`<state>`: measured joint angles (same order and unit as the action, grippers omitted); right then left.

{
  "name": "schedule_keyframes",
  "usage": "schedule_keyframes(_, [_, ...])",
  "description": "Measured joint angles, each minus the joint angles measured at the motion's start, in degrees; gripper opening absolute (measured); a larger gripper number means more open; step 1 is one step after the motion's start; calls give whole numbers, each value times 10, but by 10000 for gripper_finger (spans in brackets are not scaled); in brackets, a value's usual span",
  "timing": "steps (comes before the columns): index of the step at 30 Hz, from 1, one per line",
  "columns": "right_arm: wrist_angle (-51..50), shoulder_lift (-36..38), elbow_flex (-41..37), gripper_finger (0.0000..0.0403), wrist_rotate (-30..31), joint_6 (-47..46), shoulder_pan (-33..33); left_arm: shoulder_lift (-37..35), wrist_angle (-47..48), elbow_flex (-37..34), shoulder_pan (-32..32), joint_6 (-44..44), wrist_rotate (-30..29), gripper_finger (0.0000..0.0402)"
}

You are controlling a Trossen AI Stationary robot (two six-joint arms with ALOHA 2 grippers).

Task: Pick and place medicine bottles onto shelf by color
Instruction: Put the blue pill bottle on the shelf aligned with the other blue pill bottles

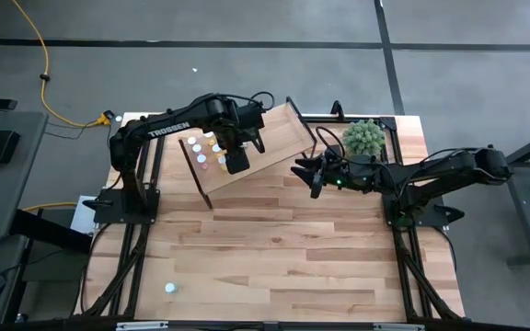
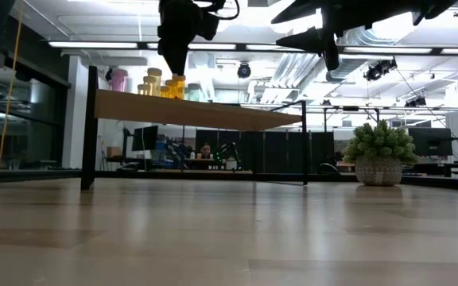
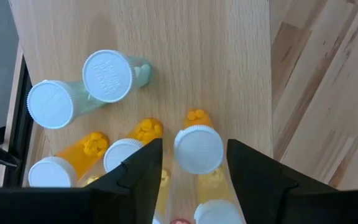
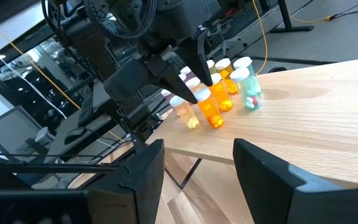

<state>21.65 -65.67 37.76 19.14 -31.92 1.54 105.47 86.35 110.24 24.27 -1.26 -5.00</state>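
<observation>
The light-wood shelf (image 1: 274,138) stands at the table's far middle on thin black legs. Several medicine bottles (image 1: 205,147) stand in a cluster on its left part: two teal ones (image 3: 107,76), orange ones (image 4: 210,107), yellow ones and a pink one (image 2: 118,79). My left gripper (image 3: 194,149) is open and points down over the cluster. Its fingers stand on either side of the white cap of an upright orange bottle (image 3: 199,149), with a gap on each side. My right gripper (image 1: 306,173) is open and empty, up in the air off the shelf's right end.
A fuzzy green plant in a pot (image 1: 364,138) stands at the far right, behind my right arm. One small bottle with a white cap (image 1: 169,288) stands alone near the table's near left corner. The shelf's right half (image 4: 303,124) is bare wood.
</observation>
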Motion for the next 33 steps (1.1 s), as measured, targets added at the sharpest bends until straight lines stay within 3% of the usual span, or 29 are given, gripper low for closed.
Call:
schedule_keyframes(13, [0,0,0,183,0,0,0,-19,-27,0,1,0,-2,191])
schedule_keyframes(21, [0,0,0,183,-7,27,0,-37,-47,95,-9,-19,-2,191])
schedule_keyframes(26, [0,0,0,183,-9,37,0,-73,-83,106,-42,-77,1,191])
schedule_keyframes(29, [0,0,0,183,-9,39,0,-122,-156,71,-94,-96,-36,191])
schedule_keyframes(33, [0,0,0,183,-9,39,0,-232,-334,-85,-175,-112,-119,191])
